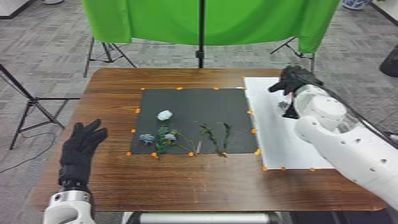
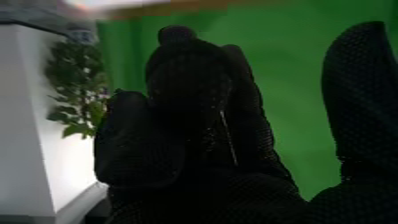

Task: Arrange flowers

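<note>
You're in a robotics lab: green fabric backdrop, metal tripod stand, grey carpet, tape-marked worktop.

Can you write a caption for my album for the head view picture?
White flower and green stems wait on a black mat.

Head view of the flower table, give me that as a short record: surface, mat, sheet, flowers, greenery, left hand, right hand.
Surface: brown wooden table
Mat: dark, rectangular
Sheet: white, right of the mat
Flowers: white bloom and smaller pale blooms, mat's left part
Greenery: leafy sprigs, mat's near half
Left hand: open, left of the mat
Right hand: at the sheet's far end
</note>
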Tool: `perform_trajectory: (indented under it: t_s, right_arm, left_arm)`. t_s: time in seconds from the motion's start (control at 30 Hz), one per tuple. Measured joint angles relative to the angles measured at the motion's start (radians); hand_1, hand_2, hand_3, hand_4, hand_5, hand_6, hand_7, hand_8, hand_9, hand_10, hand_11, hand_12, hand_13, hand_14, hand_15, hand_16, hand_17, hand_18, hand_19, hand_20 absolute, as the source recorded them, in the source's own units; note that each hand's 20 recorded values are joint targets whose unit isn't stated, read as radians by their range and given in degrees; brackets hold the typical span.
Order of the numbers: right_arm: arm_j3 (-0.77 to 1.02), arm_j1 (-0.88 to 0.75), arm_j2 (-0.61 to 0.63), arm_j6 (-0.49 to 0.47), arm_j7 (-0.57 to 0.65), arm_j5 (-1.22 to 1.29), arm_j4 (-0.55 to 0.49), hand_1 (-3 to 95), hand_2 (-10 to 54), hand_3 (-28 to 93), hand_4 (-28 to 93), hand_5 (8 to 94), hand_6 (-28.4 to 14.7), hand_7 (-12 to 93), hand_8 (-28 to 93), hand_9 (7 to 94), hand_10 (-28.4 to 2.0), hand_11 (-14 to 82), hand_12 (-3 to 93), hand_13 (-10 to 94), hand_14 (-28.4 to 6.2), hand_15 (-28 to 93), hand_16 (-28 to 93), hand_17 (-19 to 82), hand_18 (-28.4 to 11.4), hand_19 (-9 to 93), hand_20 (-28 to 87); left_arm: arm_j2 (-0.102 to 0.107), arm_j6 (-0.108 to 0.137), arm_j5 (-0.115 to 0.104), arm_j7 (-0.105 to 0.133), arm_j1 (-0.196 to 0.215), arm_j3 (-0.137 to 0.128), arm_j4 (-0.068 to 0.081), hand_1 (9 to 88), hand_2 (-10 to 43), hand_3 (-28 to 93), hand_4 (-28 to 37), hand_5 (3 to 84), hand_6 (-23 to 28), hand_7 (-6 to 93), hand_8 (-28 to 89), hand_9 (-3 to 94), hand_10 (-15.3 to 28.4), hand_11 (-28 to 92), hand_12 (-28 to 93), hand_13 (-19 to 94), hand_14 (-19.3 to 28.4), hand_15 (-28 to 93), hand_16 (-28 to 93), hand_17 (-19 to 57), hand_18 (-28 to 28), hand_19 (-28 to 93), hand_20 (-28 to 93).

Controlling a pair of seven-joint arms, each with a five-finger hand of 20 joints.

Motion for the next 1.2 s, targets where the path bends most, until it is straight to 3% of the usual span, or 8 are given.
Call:
perform_trajectory:
  t_s: [0.2, 0.33, 0.37, 0.43, 0.57, 0.67, 0.97, 1.2]
  right_arm:
    - [0.012, -0.056, 0.012, -0.015, 0.015, -0.001, 0.027, 37.1, -9.5, 59, -13, 58.7, 0.0, 10, -7, 69.3, -17.7, 15.7, 21.7, 88, -5.4, 56, 34, 63, -11.8, 93, 55]
    - [0.009, -0.076, 0.011, 0.004, 0.012, -0.002, 0.061, 49.4, -9.5, 57, -15, 66.9, 0.7, 14, -4, 76.3, -15.0, 19.1, 21.2, 90, -4.4, 57, 34, 65, -10.3, 93, 53]
    - [0.003, -0.078, 0.011, 0.025, 0.007, -0.003, 0.072, 57.8, -9.5, 50, -14, 72.3, 0.8, 14, 2, 81.6, -13.0, 15.0, 28.6, 92, -3.6, 56, 34, 67, -9.5, 93, 52]
    - [-0.017, -0.081, 0.012, 0.103, -0.017, -0.004, 0.095, 63.8, -9.5, 47, -15, 77.9, 1.1, 17, 5, 87.8, -11.4, 11.6, 34.8, 93, -3.1, 56, 35, 68, -8.8, 93, 52]
    - [-0.065, -0.084, 0.015, 0.326, -0.111, -0.012, 0.134, 65.6, -9.5, 48, -15, 81.7, 0.6, 18, 8, 91.8, -9.9, 12.9, 36.7, 94, -2.5, 57, 35, 70, -8.6, 93, 52]
    - [-0.077, -0.090, 0.016, 0.408, -0.147, -0.025, 0.132, 65.6, -9.5, 49, -15, 82.2, 0.4, 18, 8, 92.0, -9.7, 13.5, 36.8, 94, -2.4, 57, 34, 70, -8.7, 93, 52]
    - [-0.097, -0.071, 0.053, 0.400, -0.192, -0.009, -0.056, 64.9, -9.5, 50, -15, 82.3, 0.6, 18, 8, 91.8, -9.6, 13.1, 37.6, 94, -2.0, 57, 34, 69, -8.8, 93, 54]
    - [-0.298, 0.109, 0.035, 0.321, -0.338, 0.082, -0.125, 63.3, -9.5, 52, -15, 82.0, 1.0, 18, 8, 91.4, -9.8, 13.1, 37.5, 94, -1.8, 56, 35, 69, -8.7, 93, 54]
  left_arm:
    - [0.000, 0.000, 0.000, 0.000, 0.002, 0.000, 0.000, 22.1, 12.5, 55, -28.3, 47.1, 5.3, 9.8, -6, 47.1, 14.8, 18, 11, 33, 17.4, 21, -1, 3.0, 12.6, 10, 17]
    - [0.000, 0.000, 0.000, -0.001, 0.002, 0.000, 0.000, 22.0, 12.5, 55, -28.3, 47.1, 5.3, 9.7, -6, 47.3, 14.8, 19, 11, 33, 17.4, 20, -1, 3.0, 12.6, 10, 17]
    - [0.000, -0.001, 0.000, -0.001, 0.002, 0.000, 0.000, 22.0, 12.5, 55, -28.3, 47.1, 5.3, 9.7, -6, 47.3, 14.9, 19, 11, 33, 17.4, 20, -1, 3.0, 12.6, 10, 17]
    - [0.000, -0.001, 0.000, -0.002, 0.002, 0.000, 0.000, 22.3, 12.5, 55, -28.3, 47.2, 5.3, 9.7, -6, 47.3, 14.9, 19, 11, 33, 17.4, 21, -1, 3.0, 12.6, 10, 17]
    - [0.000, -0.001, 0.000, -0.002, 0.002, 0.000, -0.001, 22.1, 12.5, 55, -28.3, 47.2, 5.3, 9.7, -6, 47.4, 14.9, 19, 11, 33, 17.6, 21, -1, 3.0, 12.6, 10, 17]
    - [0.000, -0.001, 0.000, -0.003, 0.003, 0.000, -0.001, 22.1, 12.5, 55, -28.3, 47.2, 5.3, 9.6, -6, 47.4, 14.9, 18, 11, 33, 17.6, 21, -1, 2.9, 12.6, 10, 17]
    - [0.000, -0.001, 0.000, -0.003, 0.005, 0.000, -0.001, 22.1, 12.4, 55, -28.3, 47.5, 5.3, 9.7, -6, 47.7, 14.8, 19, 11, 33, 17.6, 21, -1, 2.9, 12.6, 10, 17]
    - [0.000, -0.001, 0.000, -0.003, 0.003, 0.002, -0.001, 22.0, 12.1, 56, -28.3, 47.8, 5.1, 10.1, -6, 48.1, 14.6, 19, 12, 33, 17.7, 21, -1, 2.9, 12.5, 10, 17]
